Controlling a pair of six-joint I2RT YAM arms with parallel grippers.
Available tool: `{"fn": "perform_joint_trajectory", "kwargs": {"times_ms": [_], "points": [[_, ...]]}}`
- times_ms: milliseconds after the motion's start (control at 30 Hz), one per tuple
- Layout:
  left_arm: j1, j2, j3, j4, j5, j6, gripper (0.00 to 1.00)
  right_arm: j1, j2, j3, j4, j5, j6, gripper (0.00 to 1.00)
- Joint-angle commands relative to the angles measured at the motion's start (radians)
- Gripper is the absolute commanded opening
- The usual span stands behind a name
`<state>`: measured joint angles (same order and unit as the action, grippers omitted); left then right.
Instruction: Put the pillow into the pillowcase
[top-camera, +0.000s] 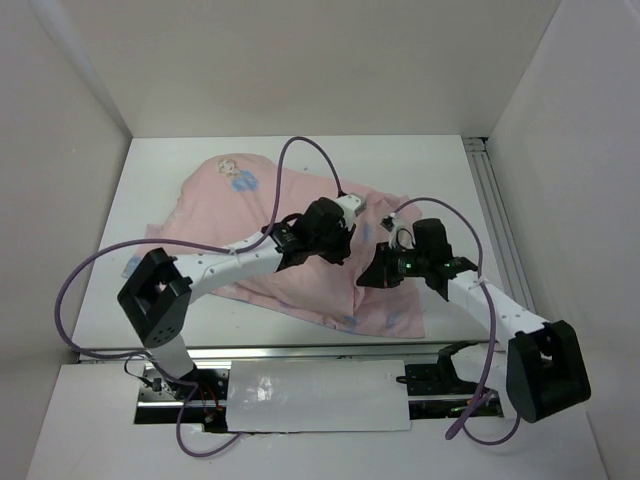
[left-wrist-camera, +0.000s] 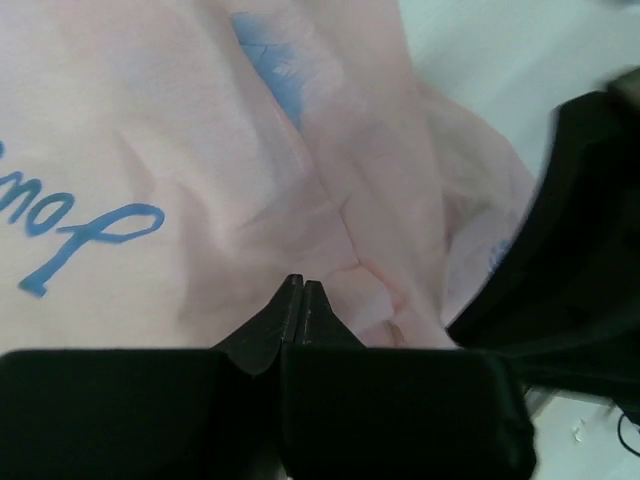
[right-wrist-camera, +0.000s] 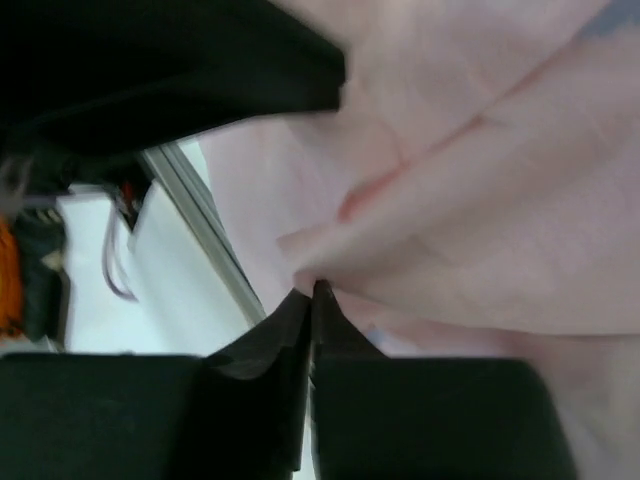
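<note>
On the white table (top-camera: 440, 170), boxed by plain white walls (top-camera: 80, 150) with a metal rail (top-camera: 490, 200) along its right side, the pillowcase (top-camera: 250, 200) lies spread with its pale pink side up. Its near edge is rumpled.

The overhead view alone shows the whole spread and a small blue figure print (top-camera: 238, 172) near the far corner. It does not show how the jaws stand. The left wrist view shows blue script lettering (left-wrist-camera: 90, 235) on the pillowcase (left-wrist-camera: 200, 120). The right wrist view shows creased pink pillowcase (right-wrist-camera: 500, 200) and the rail (right-wrist-camera: 195, 210) beyond it.

The left gripper (top-camera: 340, 250) and the right gripper (top-camera: 375, 270) sit close together over the cloth's near right part.

- Left gripper (left-wrist-camera: 302, 290): jaws together, a fold touching the tips. Whether cloth is caught cannot be told.
- Right gripper (right-wrist-camera: 312, 292): jaws closed on a fold of the pillowcase, the cloth drawn to a point at the tips.
</note>
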<state>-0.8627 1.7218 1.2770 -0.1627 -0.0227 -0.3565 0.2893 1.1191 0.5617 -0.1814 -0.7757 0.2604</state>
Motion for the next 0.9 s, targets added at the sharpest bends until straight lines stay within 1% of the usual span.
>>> {"fn": "perform_joint_trajectory", "kwargs": {"times_ms": [0,33,100,233,300,367,400,433,467,500,533,567,600,667,700,733,767,800,833,867], "points": [[0.001,-0.114,-0.013,0.103,0.0,0.021,0.0,0.054,0.039,0.003,0.249,0.062,0.082,0.0],[0.001,-0.135,-0.022,0.103,0.0,0.03,0.0,0.054,0.063,0.003,0.279,0.091,0.082,0.0],[0.001,-0.146,-0.031,0.112,0.01,0.039,0.0,0.063,0.102,0.039,0.28,0.163,0.092,0.0],[0.001,-0.185,-0.05,0.088,-0.029,0.039,0.0,0.063,0.142,0.058,0.298,0.223,0.12,0.0],[0.001,-0.223,-0.059,0.077,-0.049,0.039,0.0,0.063,0.168,0.058,0.37,0.246,0.129,0.0],[0.001,-0.244,-0.071,0.051,-0.072,0.03,0.0,0.063,0.244,0.081,0.449,0.26,0.148,0.0],[0.001,-0.254,-0.071,0.039,-0.107,0.019,0.0,0.074,0.281,0.099,0.47,0.271,0.16,0.0],[0.001,-0.274,-0.08,0.023,-0.132,0.008,0.0,0.074,0.321,0.154,0.479,0.282,0.16,0.0],[0.001,-0.283,-0.08,0.005,-0.155,-0.002,0.0,0.086,0.411,0.187,0.488,0.292,0.16,0.0],[0.001,-0.292,-0.09,-0.035,-0.201,-0.025,0.0,0.086,0.46,0.222,0.479,0.337,0.139,0.0],[0.001,-0.301,-0.102,-0.059,-0.227,-0.044,0.0,0.086,0.506,0.309,0.453,0.366,0.129,0.0],[0.025,-0.32,-0.102,-0.089,-0.247,-0.067,0.0,0.086,0.598,0.352,0.432,0.398,0.117,0.0],[0.036,-0.33,-0.125,-0.118,-0.256,-0.105,0.0,0.086,0.64,0.392,0.404,0.43,0.117,0.0],[0.068,-0.359,-0.157,-0.172,-0.292,-0.128,0.0,0.06,0.744,0.506,0.404,0.506,0.106,0.0],[0.079,-0.398,-0.175,-0.182,-0.292,-0.128,0.03,0.048,0.775,0.553,0.375,0.525,0.106,0.0],[0.097,-0.419,-0.214,-0.202,-0.301,-0.156,0.09,0.025,0.803,0.649,0.355,0.535,0.096,0.0],[0.117,-0.442,-0.235,-0.215,-0.301,-0.17,0.15,0.016,0.826,0.69,0.335,0.535,0.096,0.0],[0.161,-0.467,-0.255,-0.225,-0.301,-0.186,0.25,0.016,0.855,0.719,0.318,0.549,0.096,0.0],[0.192,-0.52,-0.299,-0.225,-0.292,-0.221,0.37,0.001,0.855,0.737,0.318,0.549,0.096,0.0],[0.261,-0.546,-0.321,-0.241,-0.274,-0.235,0.56,-0.01,0.864,0.75,0.318,0.558,0.096,0.0]]}}
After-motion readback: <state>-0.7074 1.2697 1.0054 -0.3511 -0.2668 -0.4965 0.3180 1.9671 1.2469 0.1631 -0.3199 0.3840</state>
